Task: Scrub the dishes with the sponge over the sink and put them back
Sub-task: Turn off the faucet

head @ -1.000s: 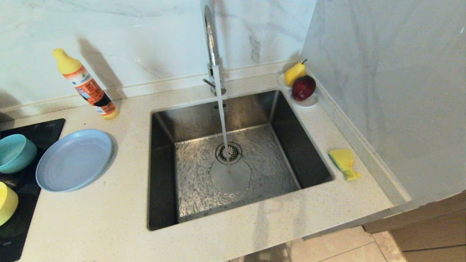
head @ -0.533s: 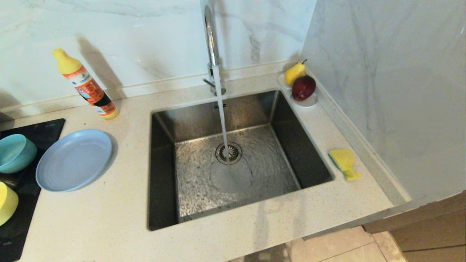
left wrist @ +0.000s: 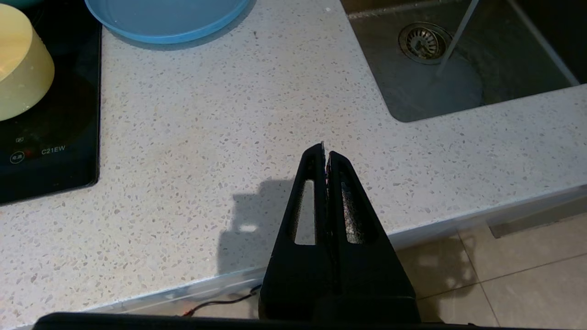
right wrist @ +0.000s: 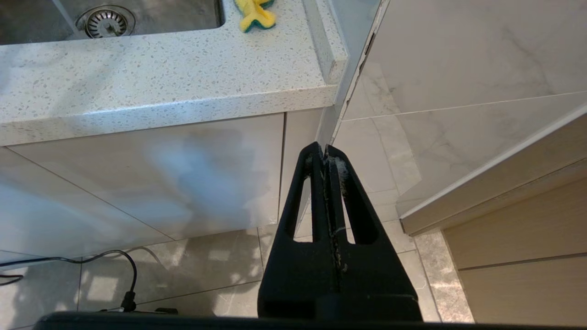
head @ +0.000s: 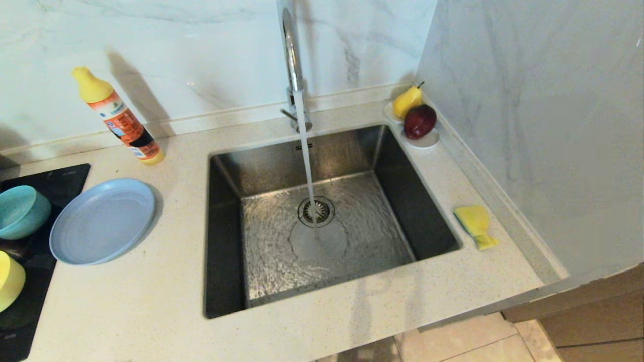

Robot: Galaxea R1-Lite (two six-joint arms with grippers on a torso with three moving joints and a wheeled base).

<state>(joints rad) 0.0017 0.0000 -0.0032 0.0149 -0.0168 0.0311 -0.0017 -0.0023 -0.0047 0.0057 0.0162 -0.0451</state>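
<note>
My right gripper, fingers clenched empty, is nearer the sponge, which lies ahead on the counter right of the sink; left gripper clenched, parked

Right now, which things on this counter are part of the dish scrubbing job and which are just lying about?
For the job: grey-blue plate, teal bowl, yellow-green bowl, sponge, sink.

Lying about: detergent bottle, small white dish with pear and red apple, black cooktop.
</note>
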